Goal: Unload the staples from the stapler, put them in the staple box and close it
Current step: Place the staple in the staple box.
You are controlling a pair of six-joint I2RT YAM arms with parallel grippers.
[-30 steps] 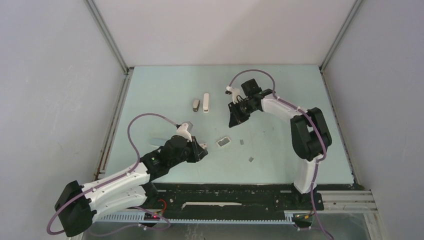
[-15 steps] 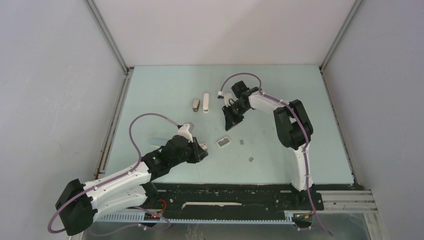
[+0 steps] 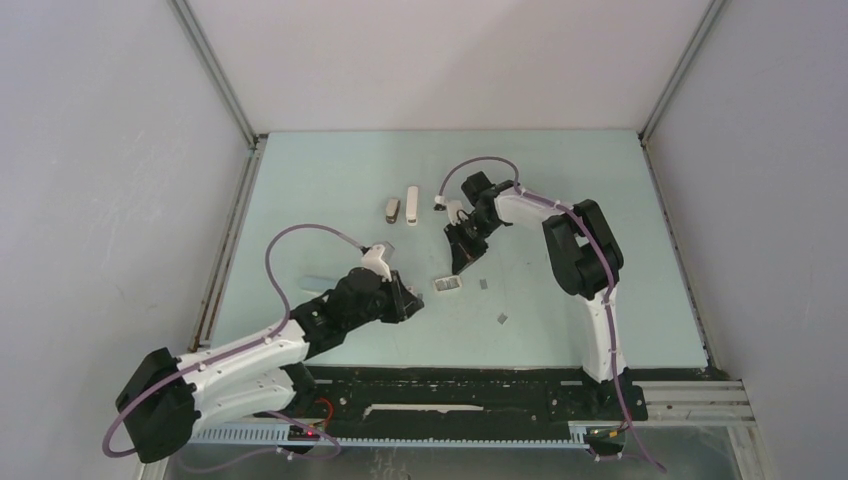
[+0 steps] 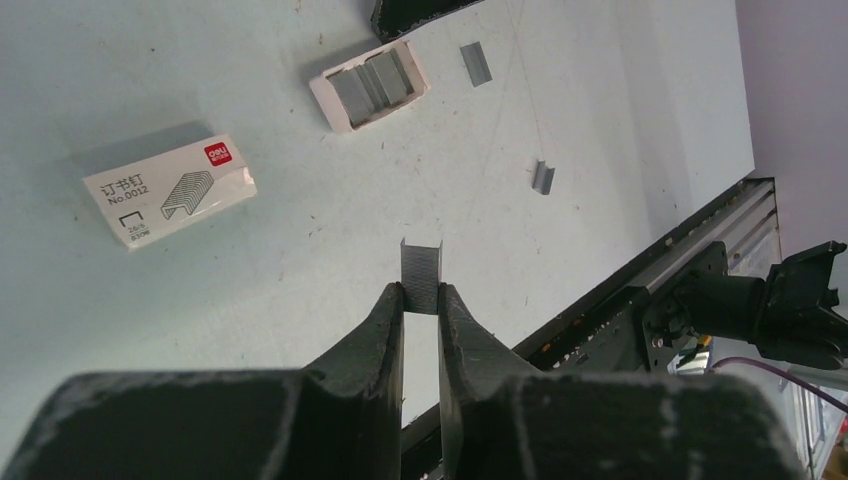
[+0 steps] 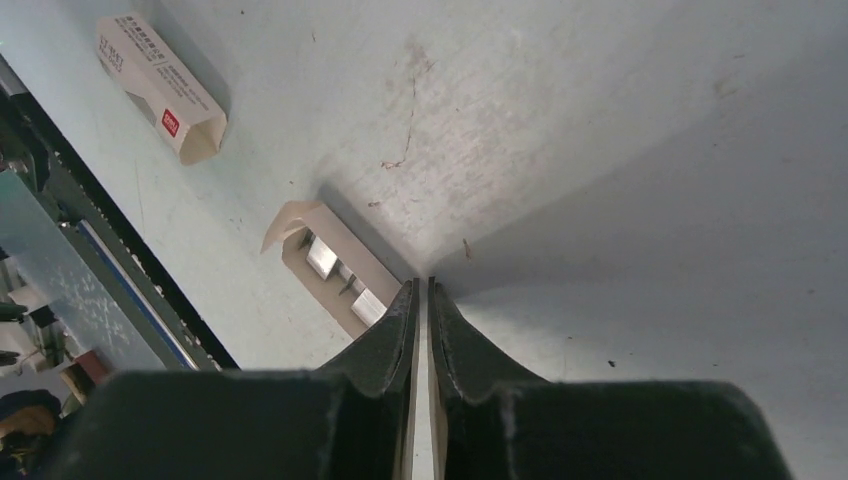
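Note:
In the left wrist view my left gripper (image 4: 421,295) is shut on a short grey strip of staples (image 4: 420,272), which sticks out past the fingertips above the table. From above, that gripper (image 3: 408,300) sits left of centre. The small grey-beige stapler (image 3: 392,209) lies apart at the back, beside a slim white stapler (image 3: 411,205). My right gripper (image 3: 462,262) points down at the table just behind an open cardboard tray (image 3: 447,284); its jaws (image 5: 422,284) are shut with nothing seen between them.
The open tray (image 4: 370,85) holds staple strips. A printed white box (image 4: 168,190) lies left of it, the box (image 5: 160,87) also showing in the right wrist view. Loose staple pieces (image 3: 483,283) (image 3: 502,319) lie right of the tray. A light blue object (image 3: 318,279) peeks out by the left arm.
The right arm swung left and down toward the open tray and its jaws closed fully. The left arm shifted slightly, still holding the staple strip.

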